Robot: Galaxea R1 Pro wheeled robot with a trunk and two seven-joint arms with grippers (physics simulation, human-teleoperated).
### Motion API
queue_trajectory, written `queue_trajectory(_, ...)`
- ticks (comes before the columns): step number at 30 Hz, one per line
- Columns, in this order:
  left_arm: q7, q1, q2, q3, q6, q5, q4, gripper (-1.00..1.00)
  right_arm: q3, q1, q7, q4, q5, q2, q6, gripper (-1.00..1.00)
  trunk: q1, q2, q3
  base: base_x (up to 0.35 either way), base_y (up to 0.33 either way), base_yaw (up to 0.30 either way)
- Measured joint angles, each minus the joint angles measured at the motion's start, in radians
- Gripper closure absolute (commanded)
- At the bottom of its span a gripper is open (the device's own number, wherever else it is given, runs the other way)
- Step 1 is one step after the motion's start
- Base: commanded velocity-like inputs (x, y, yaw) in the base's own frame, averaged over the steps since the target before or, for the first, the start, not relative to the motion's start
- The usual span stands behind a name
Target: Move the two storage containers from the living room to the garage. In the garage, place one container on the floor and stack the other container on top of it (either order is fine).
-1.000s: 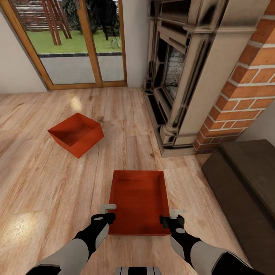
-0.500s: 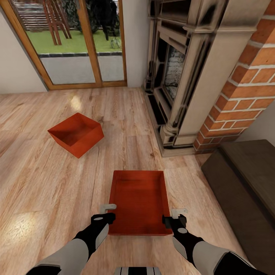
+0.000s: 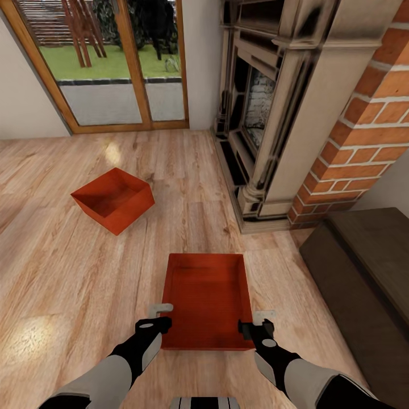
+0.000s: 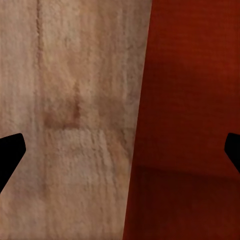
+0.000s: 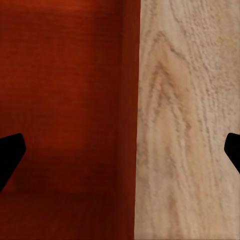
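R tool (image 3: 251, 321) has crept back inward vs. half a sec ago; L tool (image 3: 161, 316) unchanged. Both spread wide, each astride a side wall of near container (image 3: 207, 298) on the wood floor (image 3: 68, 295), grip probably next. 2nd container (image 3: 113, 199) well apart, L-forward.

My head camera looks forward and down over the wood floor (image 3: 68, 284) from well above. Each wrist camera faces straight down, very close — both share with it the near container (image 3: 207, 298), one side wall apiece (image 4: 137, 150) (image 5: 131, 125).
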Motion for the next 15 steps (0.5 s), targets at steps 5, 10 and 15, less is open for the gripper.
queue_trajectory(5,-0.001,0.000,0.001,0.000,0.000,-0.001,0.002,-1.00,0.000,0.000,0.001,0.000,-0.001,0.000,0.000,-1.00,0.000,0.000,0.000,0.132,0.000,0.000)
queue_trajectory(10,0.000,0.000,0.001,0.000,-0.001,-0.001,-0.001,-1.00,0.000,0.000,0.001,0.000,-0.002,0.000,-0.001,-1.00,0.000,0.000,0.000,0.212,0.000,0.000)
queue_trajectory(15,0.000,0.000,0.002,0.000,-0.001,-0.001,-0.001,-1.00,0.000,0.000,0.001,0.001,-0.005,0.000,0.000,-1.00,0.000,0.000,0.000,0.071,0.000,0.000)
